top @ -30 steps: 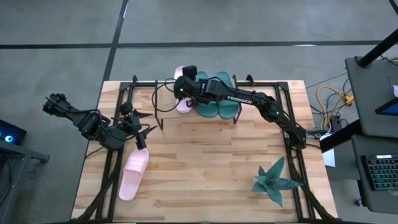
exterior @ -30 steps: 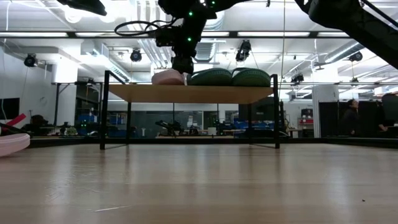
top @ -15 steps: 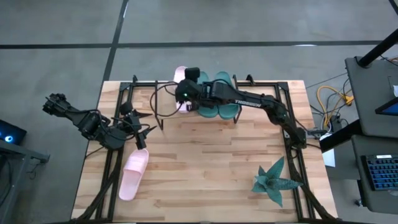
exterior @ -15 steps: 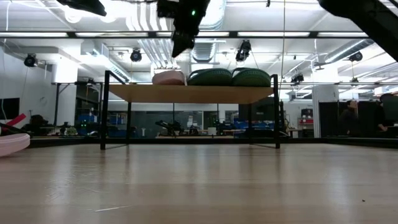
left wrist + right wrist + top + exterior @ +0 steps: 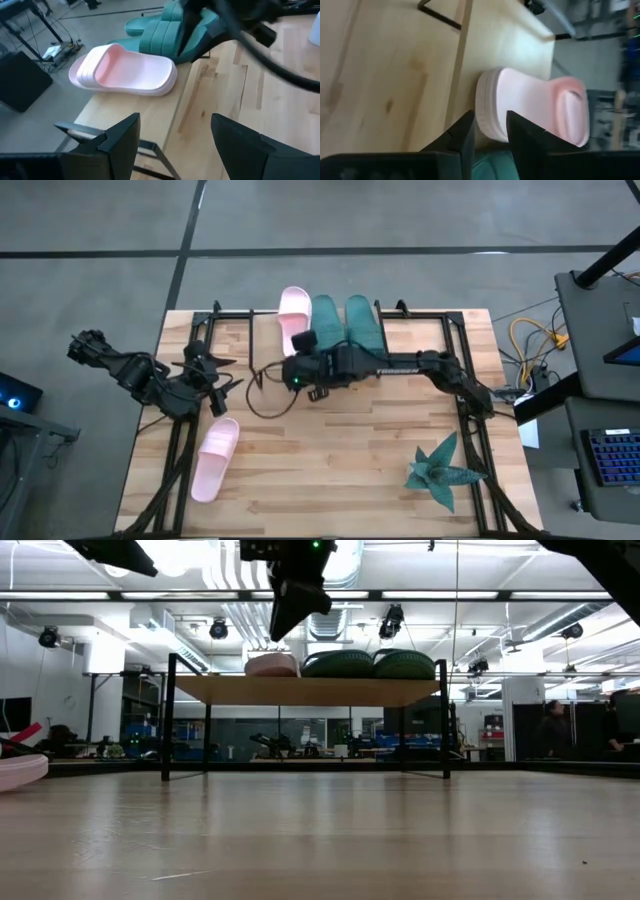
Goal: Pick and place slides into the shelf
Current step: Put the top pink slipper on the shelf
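On the table [image 5: 330, 470] by our left gripper [image 5: 215, 373] lies the last pale pink slide [image 5: 213, 457]; the other pink slide [image 5: 294, 315] and the teal pair [image 5: 345, 323] sit on the shelf [image 5: 305, 690]. Light, flexible moulded rubber, probably best pinched across its wide ribbed strap. Left fingers [image 5: 117, 140] stand apart, empty; the right gripper [image 5: 303, 370] is narrowly parted, empty.

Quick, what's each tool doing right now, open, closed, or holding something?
Left tool: open, holding nothing, near the table's left side.
Right tool: empty, fingers a narrow gap apart, in front of the shelf; the pink slide lies beyond it.
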